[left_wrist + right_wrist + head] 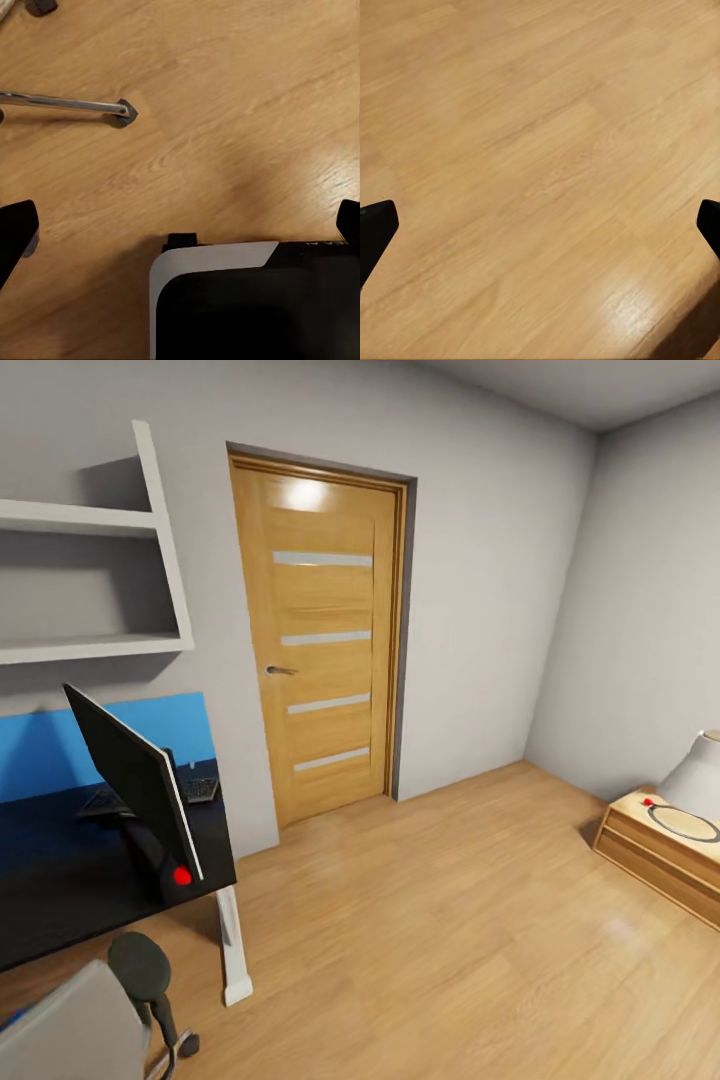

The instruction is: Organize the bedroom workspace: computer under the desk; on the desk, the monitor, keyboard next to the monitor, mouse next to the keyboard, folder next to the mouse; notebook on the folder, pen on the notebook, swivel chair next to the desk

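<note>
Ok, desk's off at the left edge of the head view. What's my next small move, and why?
Probably turn the base left to centre the desk. The monitor and keyboard already sit on it, but the swivel chair is cut off at the corner, so its seat can't be checked. Both grippers hang open, the right over bare floor, the left over floor and a black-and-white object.

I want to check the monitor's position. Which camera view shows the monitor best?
The head view. There the monitor stands on the desk, seen nearly edge-on, with the keyboard behind it. The wrist views look down at the wooden floor, so they tell nothing about the monitor.
</note>
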